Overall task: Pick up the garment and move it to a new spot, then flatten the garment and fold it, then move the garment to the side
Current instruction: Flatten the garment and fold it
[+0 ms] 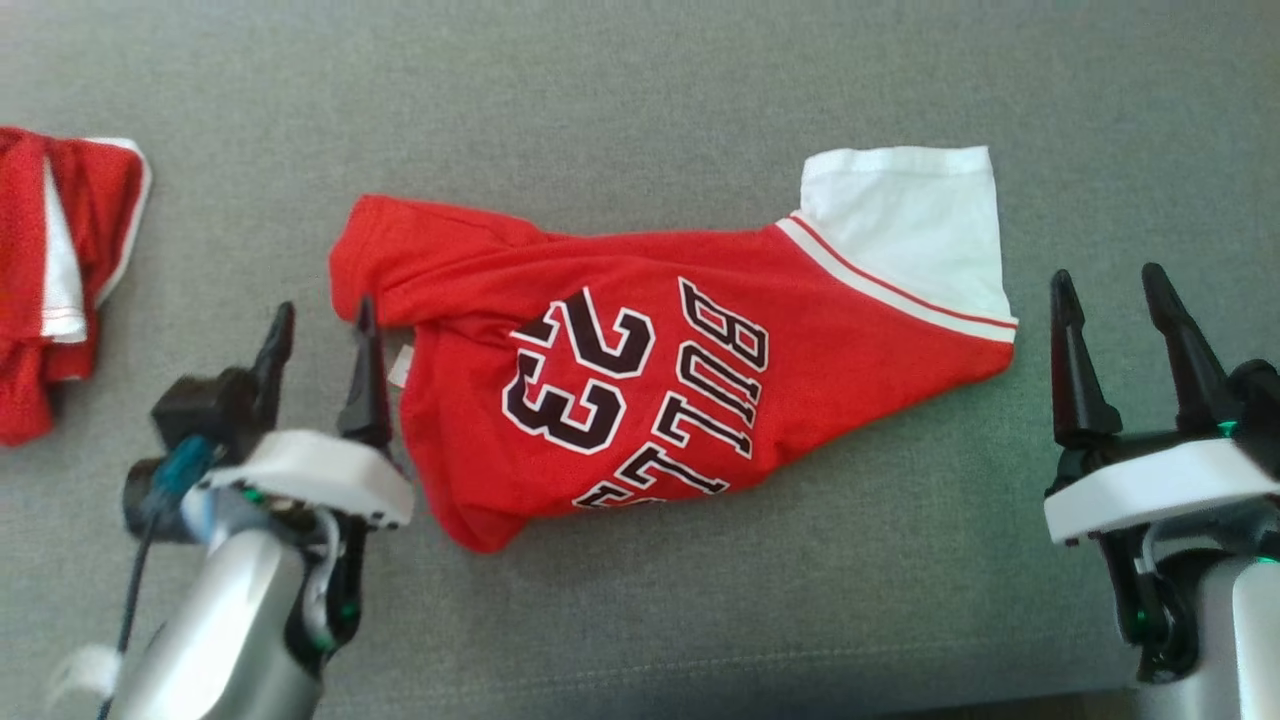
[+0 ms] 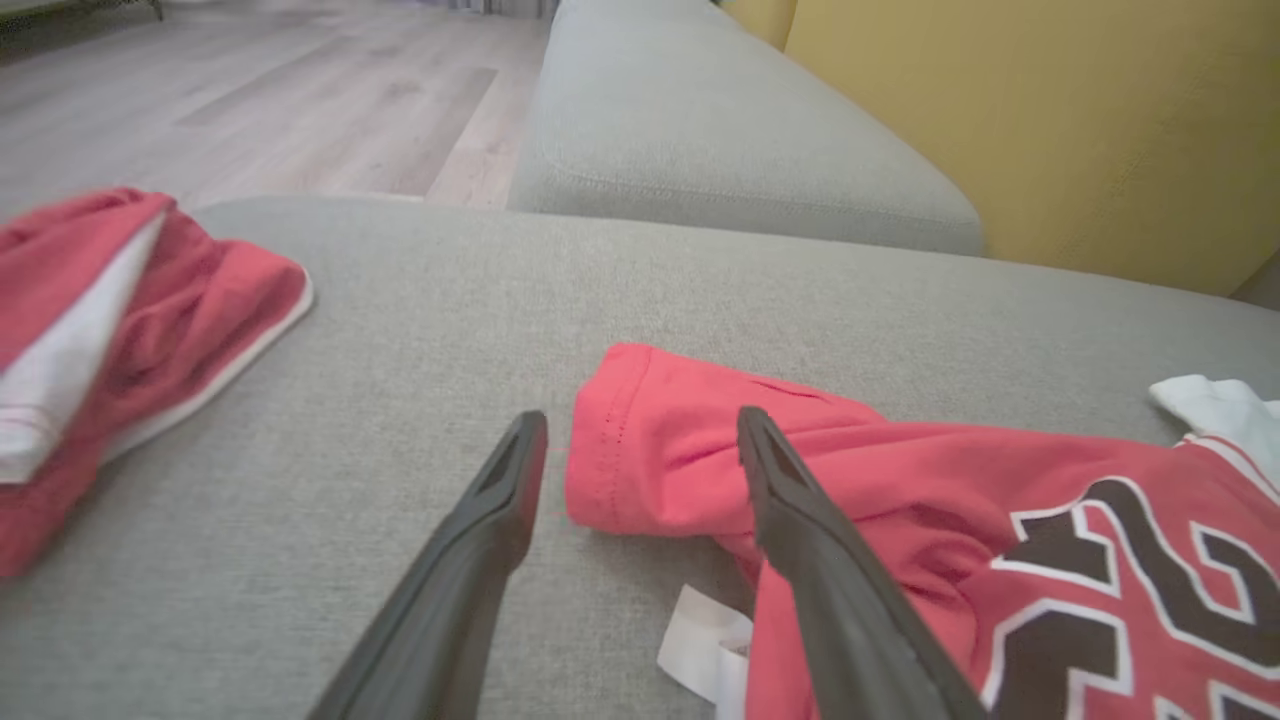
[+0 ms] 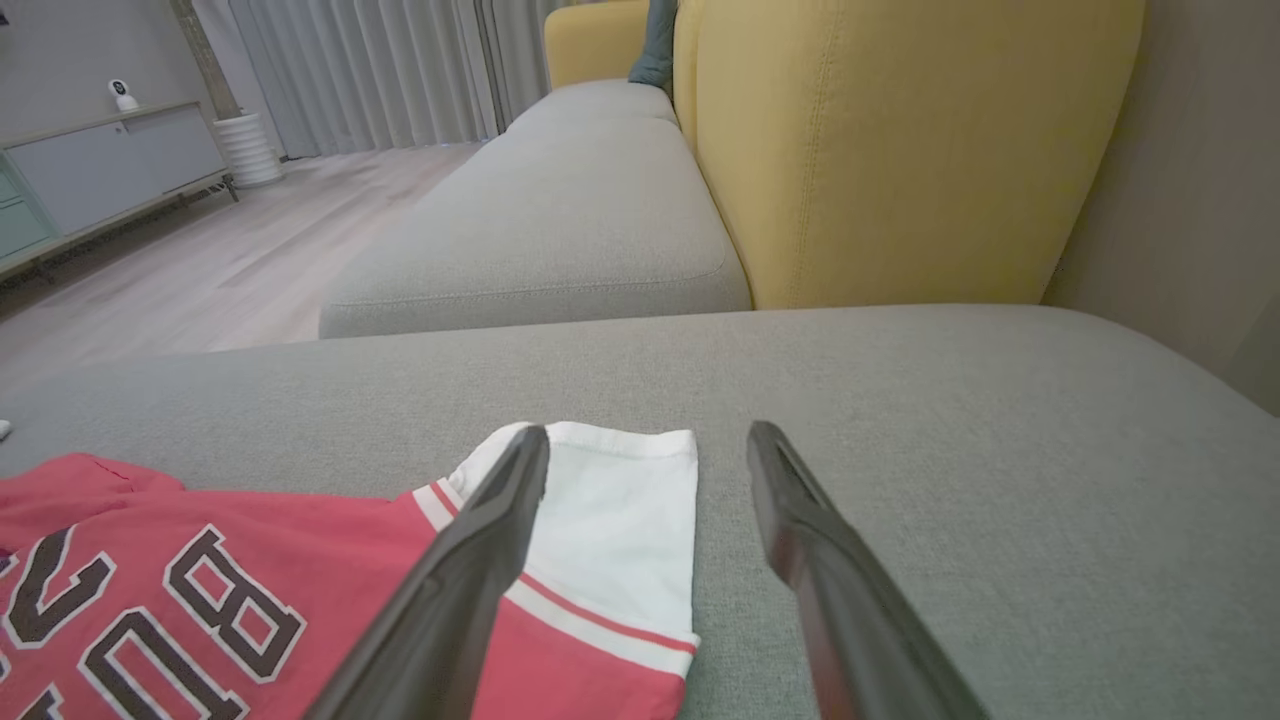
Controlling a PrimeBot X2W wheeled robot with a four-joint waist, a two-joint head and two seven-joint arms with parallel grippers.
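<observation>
jersey point(image 1: 640, 380) lies rumpled mid sofa cushion point(image 1: 640, 100). left gripper point(image 1: 325, 320) spread and empty at its red edge; right gripper point(image 1: 1108, 285) spread, empty, beside the white end point(image 1: 900, 220). suggest: pinch opposite edges low, draw apart evenly to flatten.

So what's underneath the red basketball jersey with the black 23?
The grey fabric sofa cushion shows all around the red basketball jersey, and a small white label pokes out beneath its edge. Anything else under the cloth is covered.
</observation>
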